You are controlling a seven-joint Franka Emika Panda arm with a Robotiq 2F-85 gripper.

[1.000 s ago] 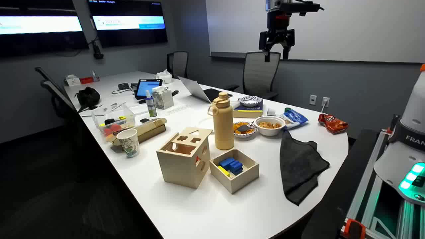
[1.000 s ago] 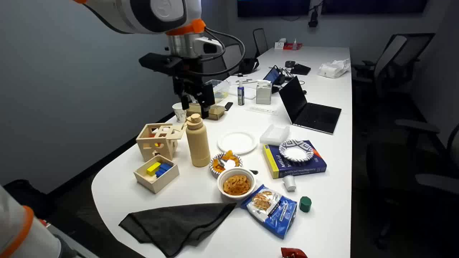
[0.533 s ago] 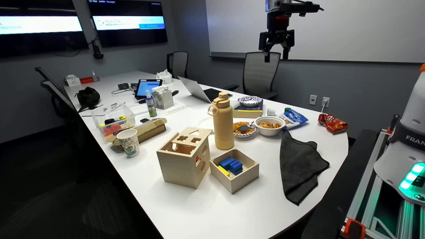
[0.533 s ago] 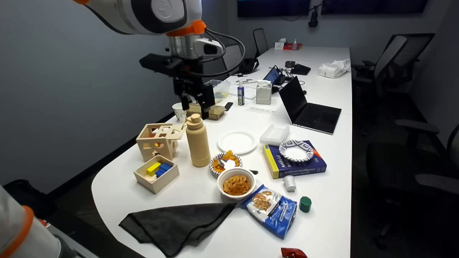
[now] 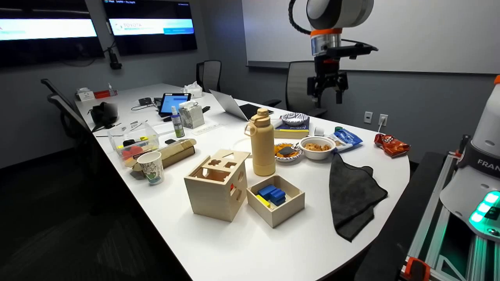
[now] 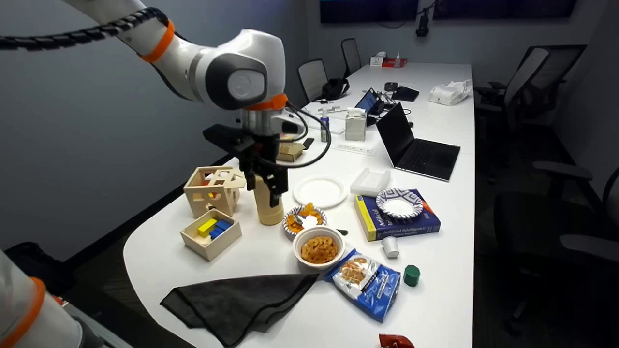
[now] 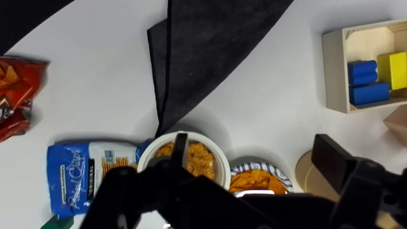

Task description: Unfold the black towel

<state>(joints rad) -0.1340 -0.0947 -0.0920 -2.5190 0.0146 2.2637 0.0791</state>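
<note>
End effector above tabletop, jaws spread apart. Black towel below it, off to one side, partly folded, tip just beside white bowl.

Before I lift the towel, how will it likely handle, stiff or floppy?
Probably floppy: the towel lies in thin, flat folds. Its layers may separate when pinched, since a second edge shows beneath the top one. Its tip might brush the bowl close by.

The black towel tapers toward a bowl.
</note>
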